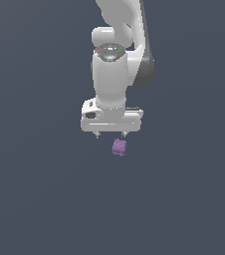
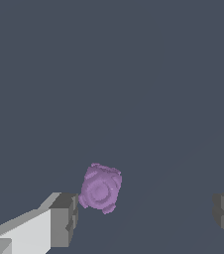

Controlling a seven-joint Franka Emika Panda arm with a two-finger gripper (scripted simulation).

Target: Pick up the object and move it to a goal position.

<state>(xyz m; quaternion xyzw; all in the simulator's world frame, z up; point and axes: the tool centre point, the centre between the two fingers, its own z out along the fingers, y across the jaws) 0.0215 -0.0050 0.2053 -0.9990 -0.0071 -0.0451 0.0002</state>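
Plain dark-grey ground surrounds the compact purple object [image 1: 119, 147], showing no long axis, below the wide-spread gripper [image 1: 110, 135].

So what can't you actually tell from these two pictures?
- Exterior view: the arm runs off the top edge, so its base is unseen.
- Wrist view: the hand is cut off by the picture's edges, showing only its fingers.
- Whether the purple object rests on anything: the background is plain grey.
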